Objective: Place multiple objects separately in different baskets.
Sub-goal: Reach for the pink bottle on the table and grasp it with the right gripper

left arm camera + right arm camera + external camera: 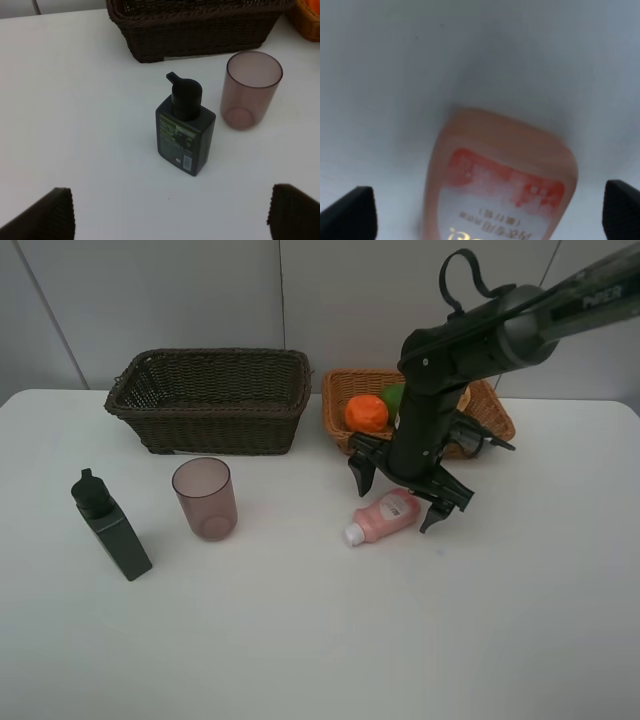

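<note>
Nearest, the left gripper [172, 216] hangs wide open short of the dark green bottle [185, 130], which stands upright on the surface [300, 640] beside the mauve cup [205, 498]. The right gripper [398, 496], jaws spread, straddles the pink bottle [385, 516], lying flat. Best now: sink lower, pinch mid-body, not the cap, and lift level. Beyond, orange [366, 412] and lime [393, 395] sit in the tan basket [495, 410]; the dark basket [210, 400] looks the likely destination.

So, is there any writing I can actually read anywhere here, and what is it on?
"Man" (possibly "Men", blurred): on the label of the dark green square pump bottle; its smaller print is too small to read.
"PiPER", faint: on the black right robot arm.
Unreadable: the pink squeeze bottle carries a bracketed line of Chinese characters and gold lettering, all too blurred.
Nothing else bears text.
</note>
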Robot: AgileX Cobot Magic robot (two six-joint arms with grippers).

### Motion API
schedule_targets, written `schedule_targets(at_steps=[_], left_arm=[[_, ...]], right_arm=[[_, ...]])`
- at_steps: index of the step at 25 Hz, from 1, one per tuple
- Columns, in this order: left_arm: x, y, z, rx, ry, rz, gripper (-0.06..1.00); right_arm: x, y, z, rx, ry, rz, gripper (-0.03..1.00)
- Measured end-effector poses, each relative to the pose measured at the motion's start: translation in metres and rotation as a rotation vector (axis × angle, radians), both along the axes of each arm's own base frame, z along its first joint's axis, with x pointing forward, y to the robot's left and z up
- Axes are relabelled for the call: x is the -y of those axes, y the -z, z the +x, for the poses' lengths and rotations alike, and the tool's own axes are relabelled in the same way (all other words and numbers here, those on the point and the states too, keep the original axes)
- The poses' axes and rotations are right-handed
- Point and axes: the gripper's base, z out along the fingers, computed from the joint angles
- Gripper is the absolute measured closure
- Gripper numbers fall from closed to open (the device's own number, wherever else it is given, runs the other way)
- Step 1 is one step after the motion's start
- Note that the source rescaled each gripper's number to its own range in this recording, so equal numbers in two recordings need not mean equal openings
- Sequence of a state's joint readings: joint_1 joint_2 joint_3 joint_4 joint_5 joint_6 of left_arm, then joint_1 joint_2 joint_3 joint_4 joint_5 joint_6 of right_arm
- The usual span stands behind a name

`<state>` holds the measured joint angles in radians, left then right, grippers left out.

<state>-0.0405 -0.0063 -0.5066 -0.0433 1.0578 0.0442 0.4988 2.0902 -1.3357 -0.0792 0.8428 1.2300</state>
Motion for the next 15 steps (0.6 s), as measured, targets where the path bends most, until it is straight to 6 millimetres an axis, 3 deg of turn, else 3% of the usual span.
schedule_targets(at_steps=[7,9,10,12,14,15], left_arm=[[0.0,0.0,0.0,0.0,0.0,0.0,-0.05],[0.0,0.0,0.0,0.0,0.0,0.0,-0.05],[0.0,0.0,0.0,0.0,0.0,0.0,-0.05],[0.0,0.0,0.0,0.0,0.0,0.0,-0.05],[0.0,0.0,0.0,0.0,0.0,0.0,-0.05],[0.0,0.0,0.0,0.0,0.0,0.0,-0.05]], right_arm=[[0.0,0.012,-0.001,-0.032,0.006,-0.01,0.01],[-0.002,0.012,-0.001,-0.033,0.003,-0.01,0.08],[-0.003,0.012,-0.002,-0.034,0.003,-0.007,0.17],[-0.004,0.013,-0.003,-0.036,0.0,-0.007,0.47],[-0.005,0.015,-0.003,-0.04,0.003,-0.006,0.95],[-0.005,0.016,-0.003,-0.042,0.006,-0.006,0.95]])
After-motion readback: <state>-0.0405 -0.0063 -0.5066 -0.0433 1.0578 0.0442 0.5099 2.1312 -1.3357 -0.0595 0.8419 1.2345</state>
